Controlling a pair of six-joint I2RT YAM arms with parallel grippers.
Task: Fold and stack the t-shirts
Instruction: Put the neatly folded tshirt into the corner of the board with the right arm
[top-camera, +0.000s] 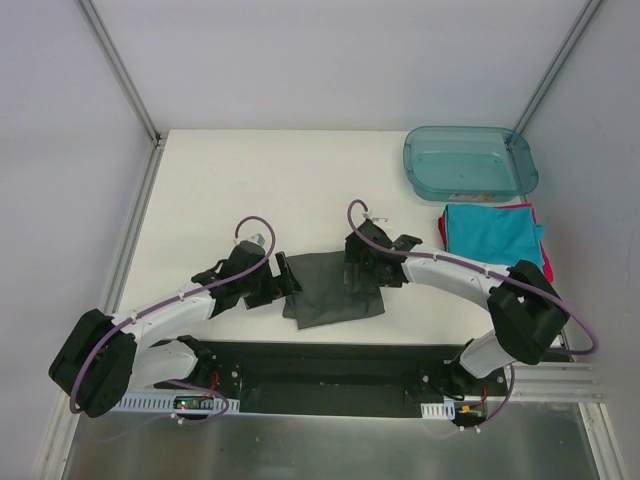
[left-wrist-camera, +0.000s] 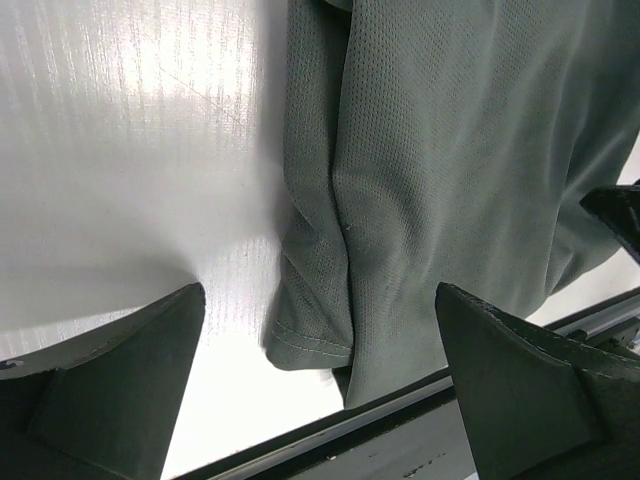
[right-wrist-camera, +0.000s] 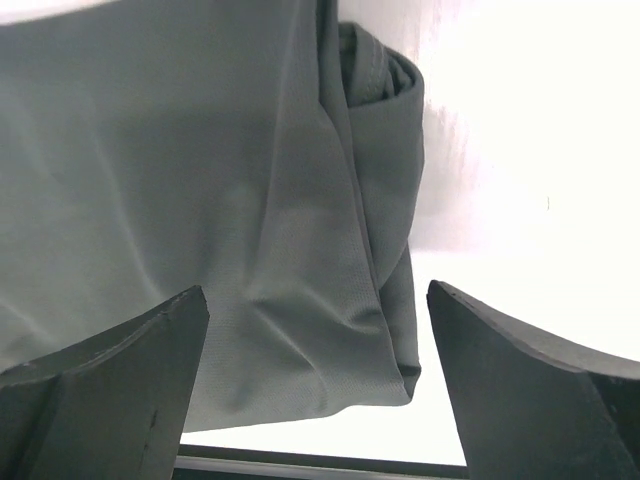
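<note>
**Left hand and right hand spread at either end of the dark grey t-shirt**

Black fingers are seen wide apart in both wrist views, with nothing clamped between them; grey cloth lies flat on the desk beneath each pair. The dark grey t-shirt is folded into a compact bundle close to the desk's near edge, about midway along it. Its longer side appears to run along that edge. The left hand is set at the bundle's left end, the right hand at its far right part, so the shirt is bracketed between the two.

A teal t-shirt is laid on a red-pink t-shirt toward the right edge, just nearer than the tub in the far right corner. That stack lies to the right of the bundle, so the right arm is judged the better placed to carry it there.
</note>
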